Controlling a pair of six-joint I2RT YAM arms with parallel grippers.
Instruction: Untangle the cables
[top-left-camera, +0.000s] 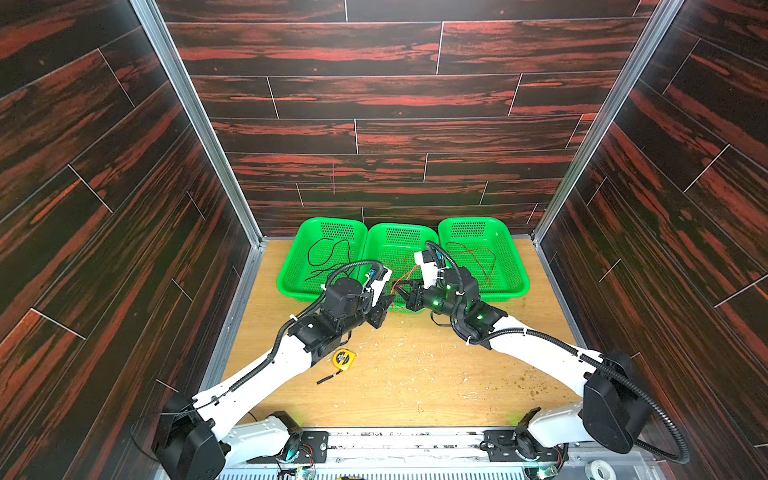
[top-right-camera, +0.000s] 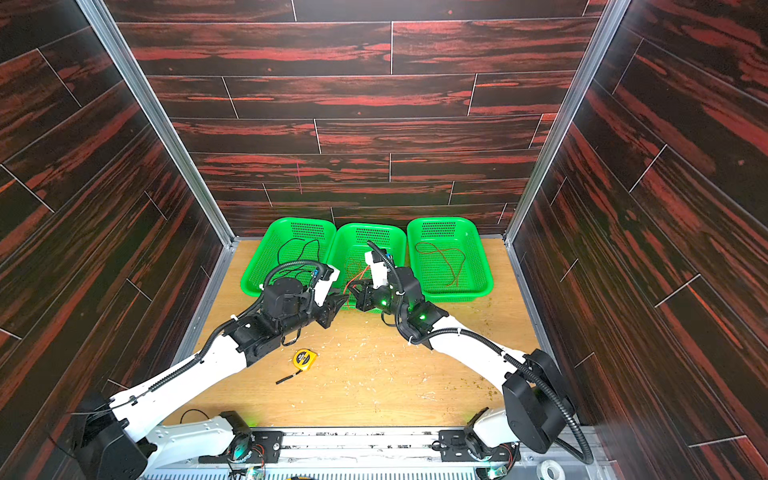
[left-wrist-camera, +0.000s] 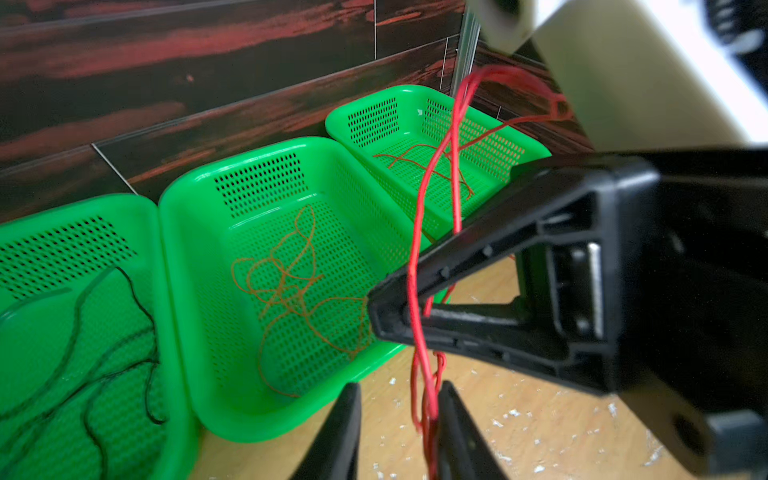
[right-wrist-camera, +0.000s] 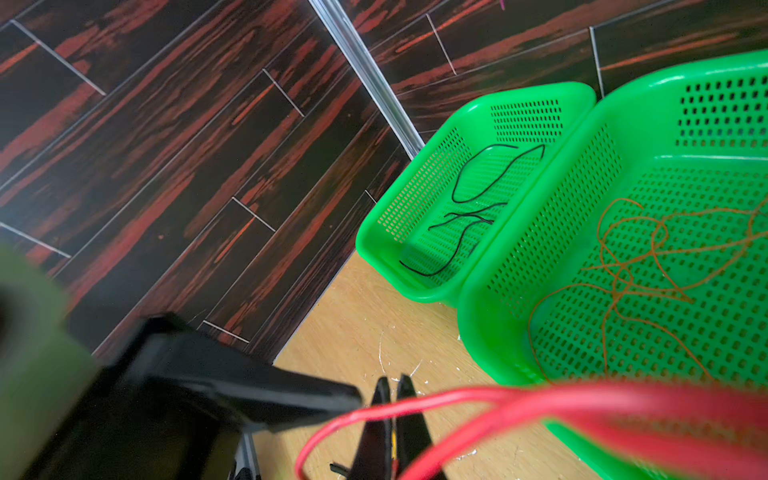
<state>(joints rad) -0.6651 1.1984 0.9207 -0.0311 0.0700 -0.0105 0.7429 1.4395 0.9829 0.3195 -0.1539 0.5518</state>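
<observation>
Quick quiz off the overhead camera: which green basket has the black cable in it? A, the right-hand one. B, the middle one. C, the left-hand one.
C: in a top view the black cable loops inside the left-hand green basket, while the middle basket holds a thin orange cable.

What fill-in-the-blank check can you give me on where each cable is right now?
The black cable lies in the ___.
The orange cable lies in the ___.
The right hand is shut on the ___.
Missing words: left basket; middle basket; red cable.
</observation>
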